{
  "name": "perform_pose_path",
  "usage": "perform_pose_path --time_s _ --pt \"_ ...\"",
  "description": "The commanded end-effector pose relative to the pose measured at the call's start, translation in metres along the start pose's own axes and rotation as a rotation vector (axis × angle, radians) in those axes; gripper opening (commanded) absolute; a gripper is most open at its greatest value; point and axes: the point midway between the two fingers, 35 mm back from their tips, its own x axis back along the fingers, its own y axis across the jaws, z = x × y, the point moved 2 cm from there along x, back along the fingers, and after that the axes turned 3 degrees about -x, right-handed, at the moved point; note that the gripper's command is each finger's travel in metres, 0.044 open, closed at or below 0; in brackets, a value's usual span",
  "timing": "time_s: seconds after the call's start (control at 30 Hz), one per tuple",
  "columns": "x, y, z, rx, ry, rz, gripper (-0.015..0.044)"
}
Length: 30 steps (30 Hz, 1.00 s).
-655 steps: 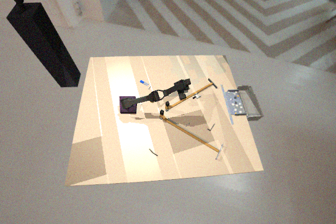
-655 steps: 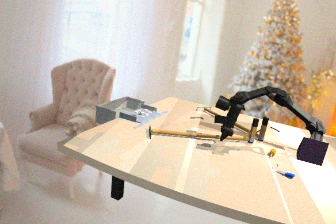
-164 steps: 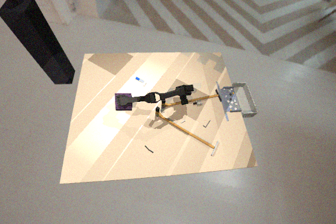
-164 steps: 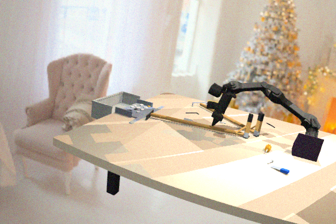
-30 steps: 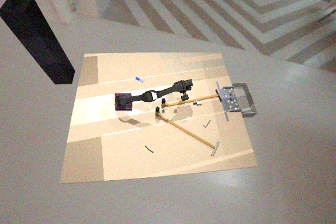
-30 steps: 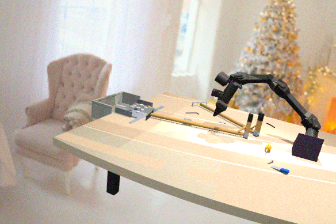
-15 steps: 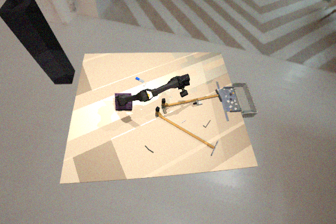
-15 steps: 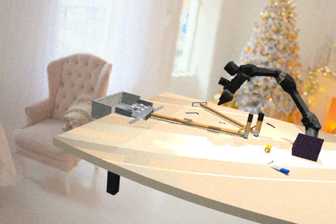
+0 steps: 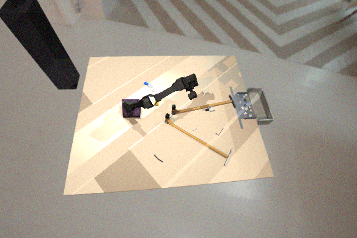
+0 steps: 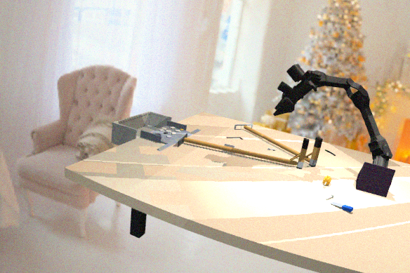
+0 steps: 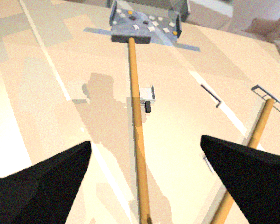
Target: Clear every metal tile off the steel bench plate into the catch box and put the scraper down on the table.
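Several white, dark and orange tiles lie on the steel plate (image 9: 239,96) (image 10: 151,136) (image 11: 123,23). The grey catch box (image 9: 266,104) (image 10: 123,135) adjoins the plate's far end. A long wooden-handled scraper (image 9: 203,106) (image 10: 225,146) (image 11: 135,90) lies on the table, its dark head at the plate's near edge and an upright black-topped grip at its near end. A second long tool (image 9: 198,139) (image 10: 270,141) (image 11: 261,122) with a hollow frame head lies apart from the plate. My gripper (image 10: 281,109) (image 11: 147,142) is open and empty, raised above the table over the scraper's handle.
A small white-and-black item (image 9: 211,109) (image 11: 147,94) lies beside the scraper's handle. A thin bent rod (image 9: 220,132) (image 11: 211,95) lies between the tools. A blue-handled tool (image 9: 147,84) (image 10: 347,208) and a yellow piece (image 9: 156,103) (image 10: 326,180) lie near the arm's base.
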Motion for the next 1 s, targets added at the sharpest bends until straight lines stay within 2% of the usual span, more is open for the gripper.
perform_pose_path --time_s 0.0,0.97 --pt "0.016 -0.003 -0.002 0.002 -0.034 0.008 0.0440" --pt "0.131 -0.011 0.011 0.004 -0.290 0.026 0.0440"
